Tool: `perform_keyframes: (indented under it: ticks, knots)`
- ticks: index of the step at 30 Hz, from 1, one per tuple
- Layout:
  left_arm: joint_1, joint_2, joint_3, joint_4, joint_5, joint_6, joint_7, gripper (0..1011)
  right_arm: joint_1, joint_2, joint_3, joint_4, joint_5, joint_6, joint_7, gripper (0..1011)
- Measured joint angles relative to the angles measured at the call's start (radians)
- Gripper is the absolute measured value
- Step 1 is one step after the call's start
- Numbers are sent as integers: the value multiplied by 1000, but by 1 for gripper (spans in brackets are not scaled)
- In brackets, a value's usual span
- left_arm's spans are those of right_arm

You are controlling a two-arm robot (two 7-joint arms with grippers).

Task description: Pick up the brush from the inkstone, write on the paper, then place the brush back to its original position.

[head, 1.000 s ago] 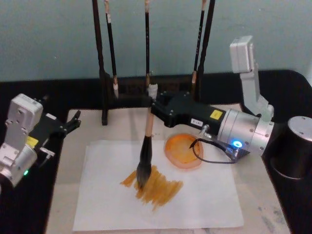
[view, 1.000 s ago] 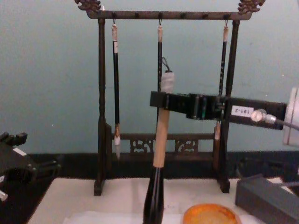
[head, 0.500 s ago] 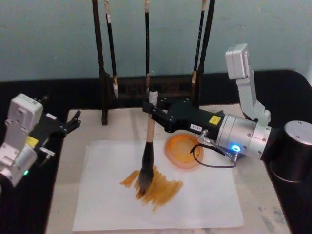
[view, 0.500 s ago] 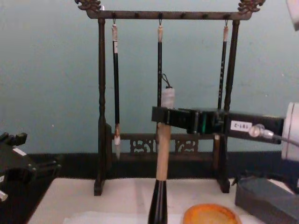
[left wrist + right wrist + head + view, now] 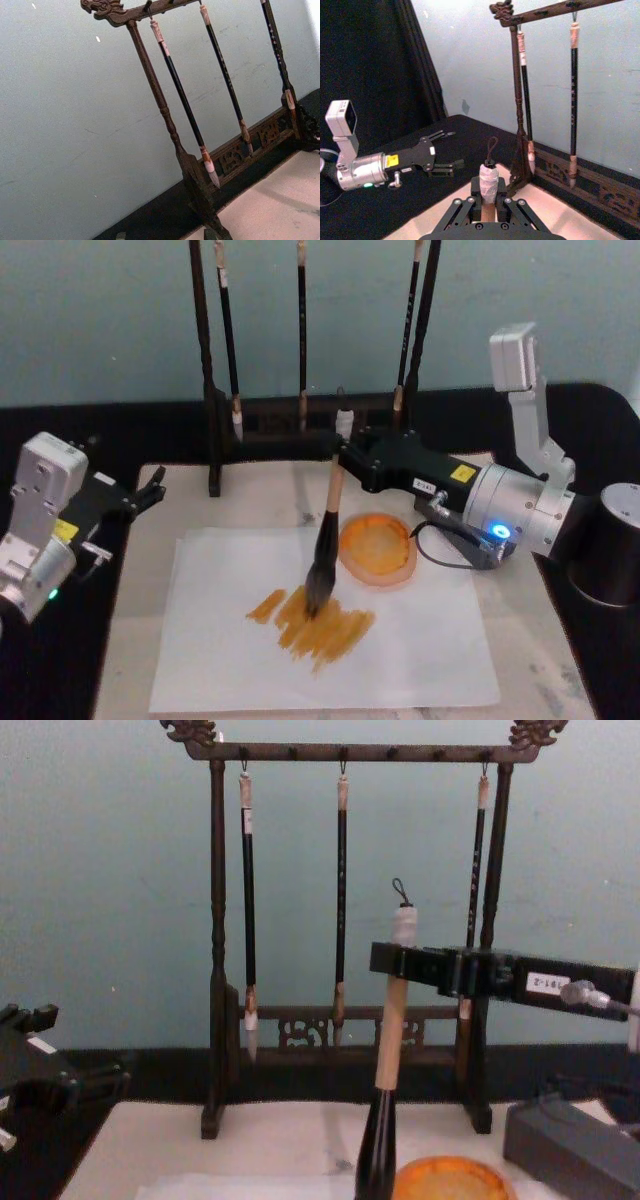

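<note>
Since half a second ago the right pincer (image 5: 340,452) has slid right, dragging the brush (image 5: 325,540) across the orange strokes toward the inkstone (image 5: 378,552). It's clamped on the handle way up near the top, I'd guess so the arm stays clear of the wet marks. The bristles press on the paper (image 5: 420,650), with the handle leaning a bit. The inkstone sits just right of the strokes, handy for putting the brush back. The left pincer (image 5: 150,492) is parked over the left side of the worktop (image 5: 120,430), fingers apart, out of the way.
</note>
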Motion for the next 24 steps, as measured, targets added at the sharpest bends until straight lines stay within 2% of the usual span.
perform_keyframes:
  ticks: [12,16,21,24]
  knots:
    - [0,0,0,0,0,0,0,1010,0,3,14,-2,-6,2,-6,156]
    - [0,0,0,0,0,0,0,1010,0,5,16,-12,3,2,11,156]
    - [0,0,0,0,0,0,0,1010,0,5,20,-24,39,5,41,156]
    - [0,0,0,0,0,0,0,1010,-5,4,30,-34,83,10,58,156]
